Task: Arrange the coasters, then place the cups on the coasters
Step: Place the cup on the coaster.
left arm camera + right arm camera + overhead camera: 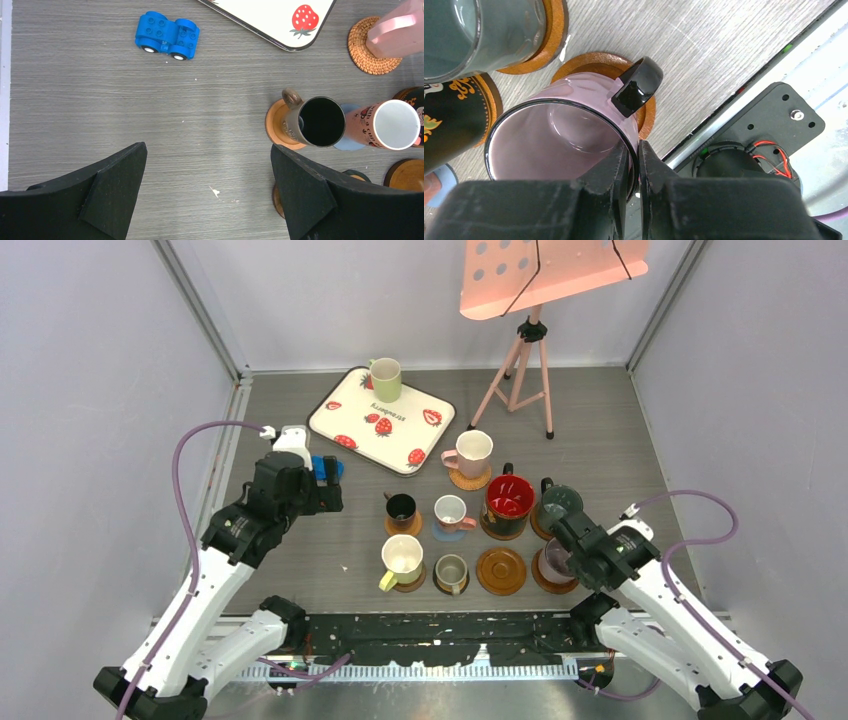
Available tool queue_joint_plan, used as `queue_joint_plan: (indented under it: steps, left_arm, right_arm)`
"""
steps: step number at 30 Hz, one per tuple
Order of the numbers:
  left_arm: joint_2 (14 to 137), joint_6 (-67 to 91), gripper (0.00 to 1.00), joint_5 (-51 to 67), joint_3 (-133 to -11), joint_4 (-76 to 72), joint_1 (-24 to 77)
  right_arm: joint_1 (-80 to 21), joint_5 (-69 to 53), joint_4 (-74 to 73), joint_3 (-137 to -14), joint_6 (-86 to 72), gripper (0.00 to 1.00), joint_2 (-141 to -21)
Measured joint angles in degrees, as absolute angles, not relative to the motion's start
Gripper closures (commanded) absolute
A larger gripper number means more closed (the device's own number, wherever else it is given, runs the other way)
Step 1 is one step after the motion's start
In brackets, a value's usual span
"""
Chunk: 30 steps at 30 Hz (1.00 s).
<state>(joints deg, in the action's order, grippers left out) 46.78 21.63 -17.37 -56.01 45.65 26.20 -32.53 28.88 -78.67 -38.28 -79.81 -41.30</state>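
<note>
My right gripper is shut on the rim of the mauve cup, one finger inside and one outside, over a brown coaster at the front right. An empty brown coaster lies to its left. Other cups stand on coasters: grey, yellow-green, small black, pink, red-inside dark, teal and a pale one. My left gripper hangs open over bare table, left of the cups.
A strawberry-print tray at the back carries a green cup. A blue toy car sits near the left gripper. A pink tripod stand is at the back right. The table's metal front edge runs close beside the mauve cup.
</note>
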Motion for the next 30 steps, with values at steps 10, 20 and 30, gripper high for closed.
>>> queue_joint_plan:
  steps: [10,20,30]
  left_arm:
    - [47.51,21.58,0.00,-17.37,-56.01,45.65,26.20]
    - [47.51,21.58,0.01,-17.67,-56.01,45.67,26.20]
    - [48.01,21.58,0.00,-17.91,-56.18,45.71,26.20]
  right_arm:
    - [-31.14,28.27,-74.63,-36.75,-77.52,0.95,-42.68]
    - [-30.41,28.10,-74.13,-36.97,-76.69,0.95,-46.09]
    - [-30.24,28.29,-74.24,-37.50,-76.86,0.95,-47.05]
